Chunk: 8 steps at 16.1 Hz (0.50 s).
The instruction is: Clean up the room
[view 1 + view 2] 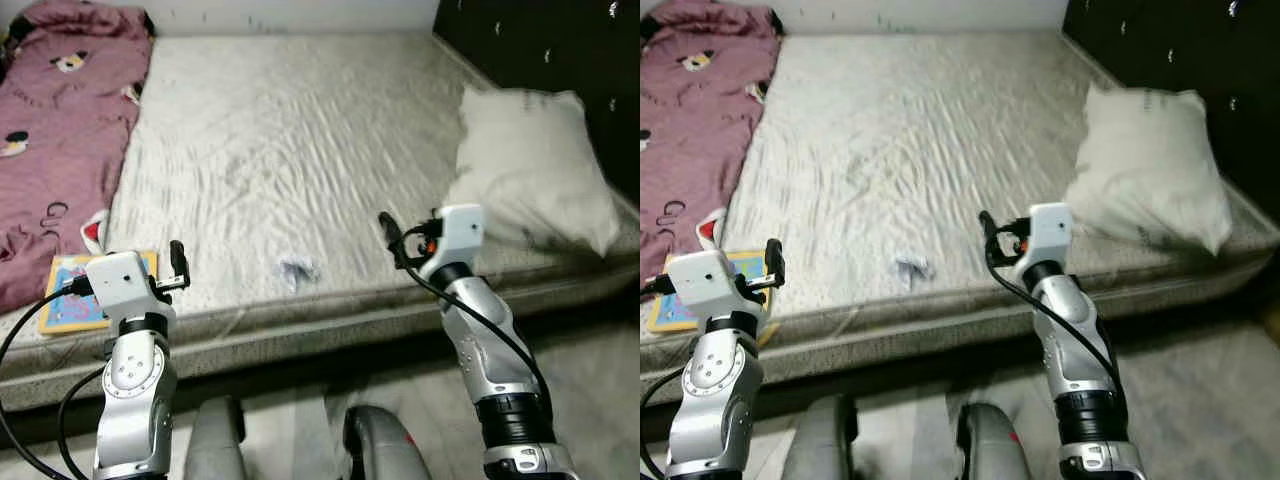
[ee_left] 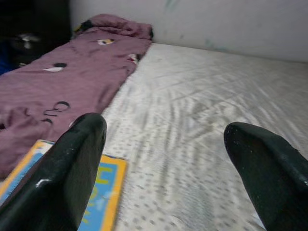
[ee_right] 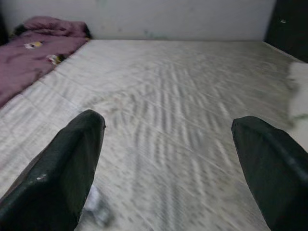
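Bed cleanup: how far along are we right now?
Barely started, by the look of it. Nothing is in hand: the left gripper and right gripper hover at the mattress edge, jaws open and empty. Left to clear: the crumpled scrap near the front edge, the yellow book by the left gripper, the rumpled purple blanket, and the pillow lying askew.

Bed: blanket left, pillow right
Near edge: book left — crumpled scrap at middle
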Motion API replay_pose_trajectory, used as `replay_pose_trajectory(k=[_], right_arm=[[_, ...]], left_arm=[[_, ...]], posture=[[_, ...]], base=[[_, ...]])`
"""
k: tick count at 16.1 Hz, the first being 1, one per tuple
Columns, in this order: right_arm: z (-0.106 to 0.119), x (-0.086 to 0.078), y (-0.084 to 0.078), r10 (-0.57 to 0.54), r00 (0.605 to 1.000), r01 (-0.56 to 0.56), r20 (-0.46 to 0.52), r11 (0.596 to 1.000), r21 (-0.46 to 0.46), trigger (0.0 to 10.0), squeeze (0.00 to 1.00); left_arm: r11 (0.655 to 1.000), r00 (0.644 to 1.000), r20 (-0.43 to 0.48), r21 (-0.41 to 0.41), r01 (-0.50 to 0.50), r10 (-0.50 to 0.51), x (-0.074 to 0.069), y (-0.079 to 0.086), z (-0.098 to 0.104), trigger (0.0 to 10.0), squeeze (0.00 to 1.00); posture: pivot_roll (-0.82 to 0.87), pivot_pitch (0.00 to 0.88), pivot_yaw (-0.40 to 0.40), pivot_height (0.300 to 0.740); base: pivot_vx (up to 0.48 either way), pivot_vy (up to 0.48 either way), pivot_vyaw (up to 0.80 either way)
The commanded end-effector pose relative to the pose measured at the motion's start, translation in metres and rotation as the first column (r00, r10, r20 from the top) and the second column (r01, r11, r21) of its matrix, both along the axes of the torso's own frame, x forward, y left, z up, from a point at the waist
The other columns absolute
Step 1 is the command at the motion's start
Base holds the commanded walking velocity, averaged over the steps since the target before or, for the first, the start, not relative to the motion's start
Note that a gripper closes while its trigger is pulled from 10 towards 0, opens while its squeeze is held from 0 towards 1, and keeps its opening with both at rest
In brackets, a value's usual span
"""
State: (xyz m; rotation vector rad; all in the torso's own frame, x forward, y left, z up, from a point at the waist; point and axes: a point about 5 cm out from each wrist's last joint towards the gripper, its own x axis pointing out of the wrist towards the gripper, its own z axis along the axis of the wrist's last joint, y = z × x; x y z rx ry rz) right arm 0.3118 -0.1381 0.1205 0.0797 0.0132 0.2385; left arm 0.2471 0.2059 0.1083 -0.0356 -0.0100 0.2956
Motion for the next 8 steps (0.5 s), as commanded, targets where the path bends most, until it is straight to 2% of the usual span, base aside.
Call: replay_pose_trajectory(k=[1, 8], right_arm=[[0.0055, 0.0019, 0.0114, 0.043, 0.999, -0.043, 0.018, 0.999, 0.010, 10.0, 0.00], [0.0051, 0.0000, 0.0177, 0.095, 0.995, -0.095, 0.022, 0.995, 0.011, 10.0, 0.00]], left_arm=[[1.000, 1.000, 0.006, 0.009, -0.023, 0.023, -0.0015, 0.0070, 0.0024, 10.0, 0.00], [1.000, 1.000, -0.004, -0.001, -0.005, 0.005, -0.0014, 0.0044, 0.0003, 10.0, 0.00]], posture=[[-0.05, 0.031, -0.073, 0.615], [-0.05, 0.023, -0.074, 0.615]], base=[[0.364, 0.000, 0.00], [0.380, 0.000, 0.00]])
